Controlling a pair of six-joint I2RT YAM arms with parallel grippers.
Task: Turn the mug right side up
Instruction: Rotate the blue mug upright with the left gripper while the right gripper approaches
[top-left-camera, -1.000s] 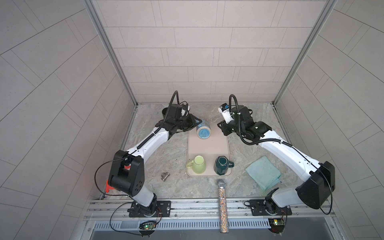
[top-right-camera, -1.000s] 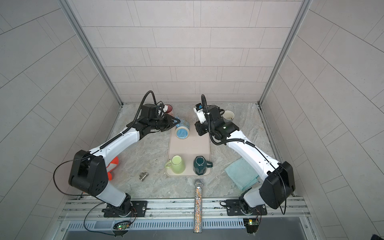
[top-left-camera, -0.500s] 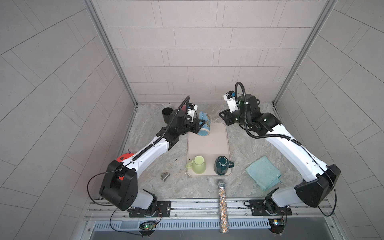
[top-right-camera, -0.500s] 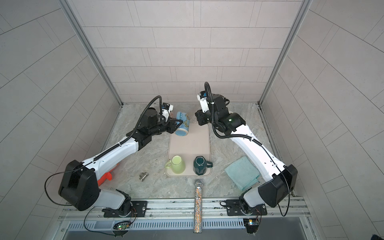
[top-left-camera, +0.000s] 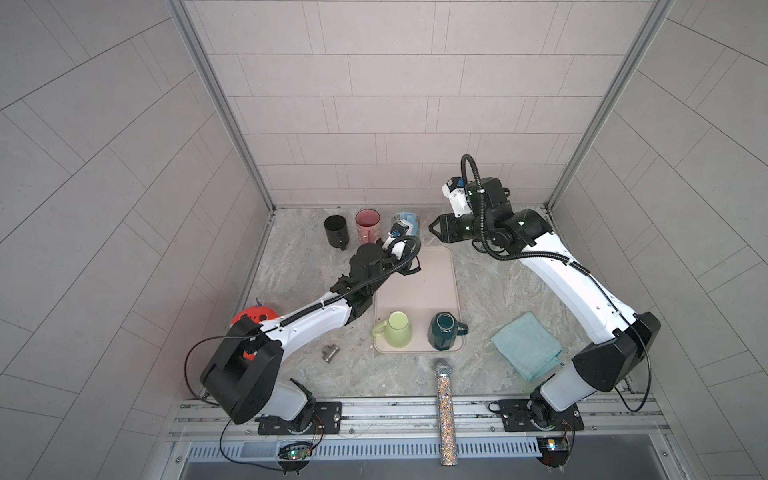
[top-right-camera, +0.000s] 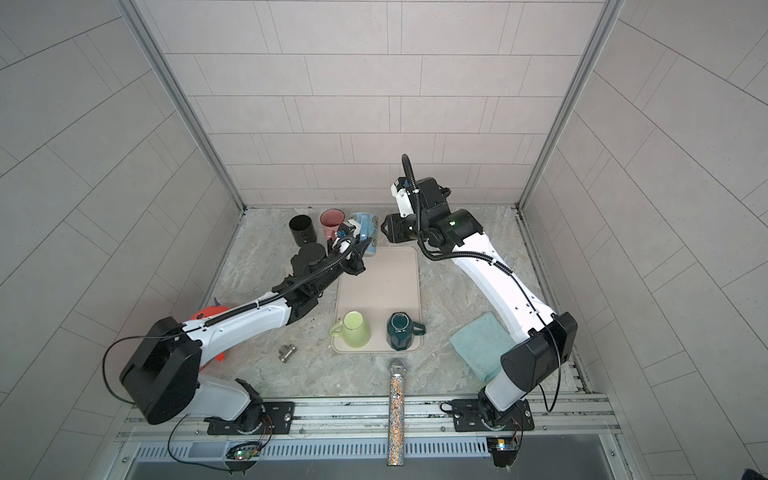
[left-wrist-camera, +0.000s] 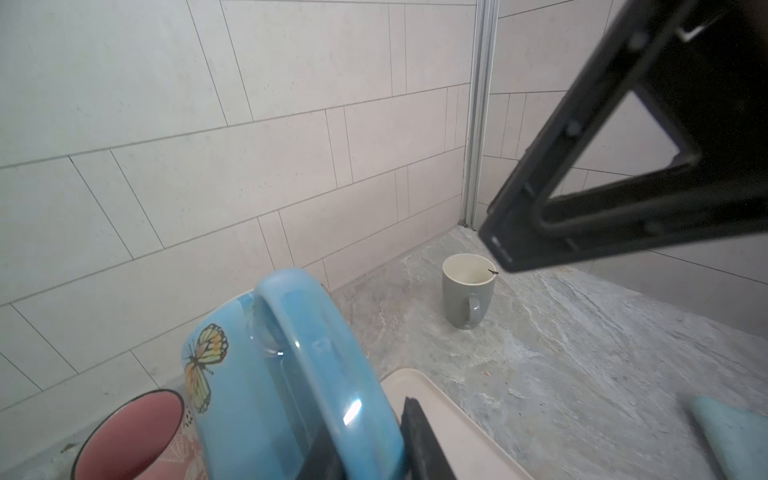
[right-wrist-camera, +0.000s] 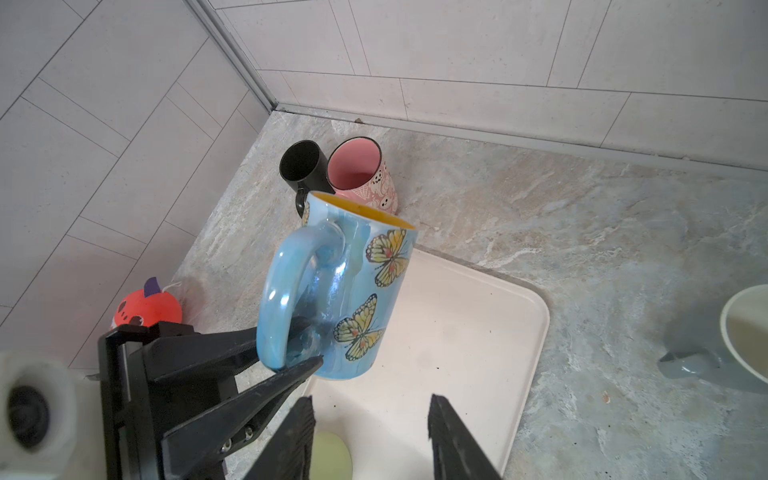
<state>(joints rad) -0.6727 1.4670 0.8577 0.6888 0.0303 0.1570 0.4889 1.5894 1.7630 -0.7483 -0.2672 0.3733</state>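
Left pincer (right-wrist-camera: 305, 347) pinches the handle of the blue butterfly mug (right-wrist-camera: 361, 291); mug mouth-up, slightly tilted, just beyond its tips over the tray (right-wrist-camera: 478, 332) corner. Right pincer (right-wrist-camera: 370, 401) spread, empty, nearby. Judgement: level it, lower gently, then release.

The tray's (top-left-camera: 415, 282) middle lies bare and open from the right. The blue mug (top-left-camera: 406, 219) blocks its far-left corner, with the black mug (top-left-camera: 336, 230) and pink mug (top-left-camera: 368, 224) packed just behind. The green mug (top-left-camera: 398, 331) and teal mug (top-left-camera: 443, 331) fill its near end.
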